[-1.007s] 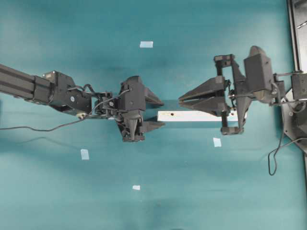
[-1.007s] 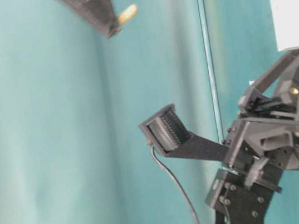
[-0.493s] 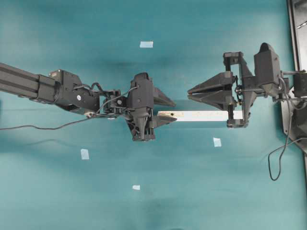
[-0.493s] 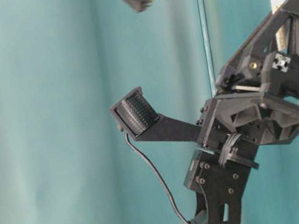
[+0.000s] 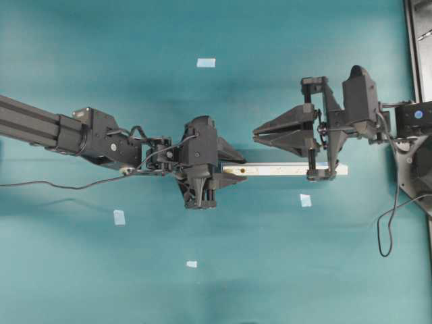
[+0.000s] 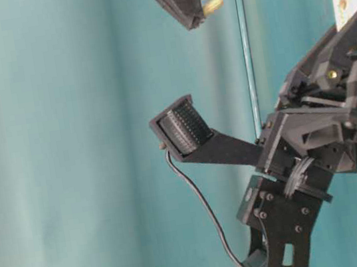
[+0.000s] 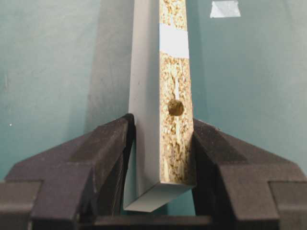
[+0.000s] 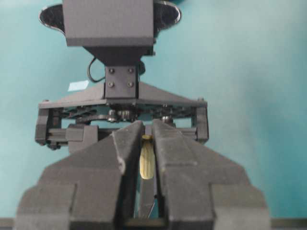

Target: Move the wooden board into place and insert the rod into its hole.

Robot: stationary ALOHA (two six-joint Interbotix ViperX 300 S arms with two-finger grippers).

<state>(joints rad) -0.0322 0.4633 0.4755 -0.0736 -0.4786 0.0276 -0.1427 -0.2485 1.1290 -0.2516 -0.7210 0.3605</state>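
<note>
Left tool [image 7: 160,136]: clamped on the wooden board [image 7: 160,120] at its end, chipboard edge and the hole [image 7: 175,107] facing its camera.
Right tool [image 8: 144,165]: pinching the rod [image 8: 146,160], poised near the board's clamped end.
Surface [image 5: 270,270]: teal (scattered pale tape squares [image 5: 206,63]).
Writing: none legible.
</note>
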